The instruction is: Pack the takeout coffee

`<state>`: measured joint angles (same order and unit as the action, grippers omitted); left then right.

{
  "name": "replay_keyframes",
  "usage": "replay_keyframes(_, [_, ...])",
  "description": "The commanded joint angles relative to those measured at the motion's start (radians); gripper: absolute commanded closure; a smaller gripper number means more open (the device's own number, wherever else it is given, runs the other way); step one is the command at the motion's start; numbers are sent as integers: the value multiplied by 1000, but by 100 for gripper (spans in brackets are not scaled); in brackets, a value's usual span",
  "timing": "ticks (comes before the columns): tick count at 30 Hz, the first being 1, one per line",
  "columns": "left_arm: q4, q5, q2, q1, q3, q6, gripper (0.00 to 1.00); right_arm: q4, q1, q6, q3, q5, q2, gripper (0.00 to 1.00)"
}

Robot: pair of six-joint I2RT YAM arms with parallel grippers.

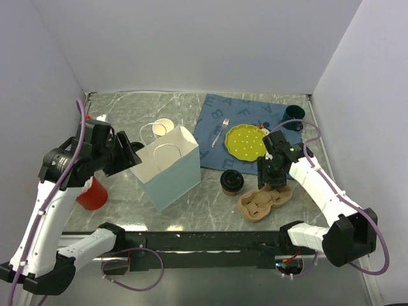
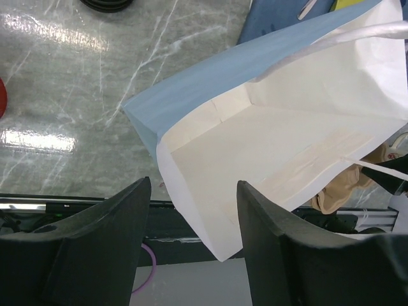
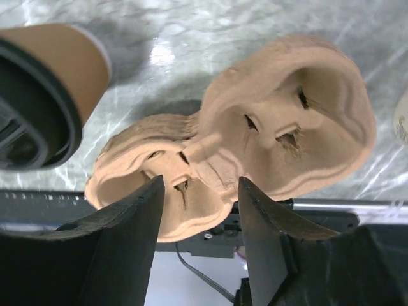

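Note:
The takeout coffee [image 1: 231, 181], a brown paper cup with a black lid, stands on the marble table between the bag and the carrier; it also shows at the left edge of the right wrist view [image 3: 44, 89]. My right gripper [image 1: 275, 180] [image 3: 202, 182] hangs open just over the near rim of the brown pulp cup carrier [image 1: 262, 201] [image 3: 287, 134], holding nothing. The light blue paper bag [image 1: 172, 175] [image 2: 268, 146] stands open and shows nothing inside. My left gripper [image 1: 135, 155] [image 2: 194, 185] is open, its fingers straddling the bag's left rim corner.
A red cup [image 1: 92, 194] stands by the left arm. Cream paper cups [image 1: 162, 127] sit behind the bag. On the blue cloth [image 1: 213, 118] lie a yellow plate [image 1: 247, 141] and a fork [image 1: 220, 132]. A dark green mug [image 1: 293, 118] stands at the back right.

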<state>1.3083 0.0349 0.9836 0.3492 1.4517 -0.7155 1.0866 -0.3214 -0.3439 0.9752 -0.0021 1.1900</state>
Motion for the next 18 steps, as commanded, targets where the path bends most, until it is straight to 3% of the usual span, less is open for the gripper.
replay_keyframes(1, [20, 17, 18, 1, 85, 47, 37, 16, 12, 157, 108, -47, -6, 43])
replay_keyframes(4, [31, 16, 26, 1, 113, 60, 36, -27, 12, 336, 129, -156, -56, 43])
replay_keyframes(8, [17, -19, 18, 1, 110, 54, 35, -53, 13, 573, 82, -107, -86, 41])
replay_keyframes(18, [-17, -91, 21, 2, 76, 65, 32, 15, 13, 717, -107, -104, -92, 32])
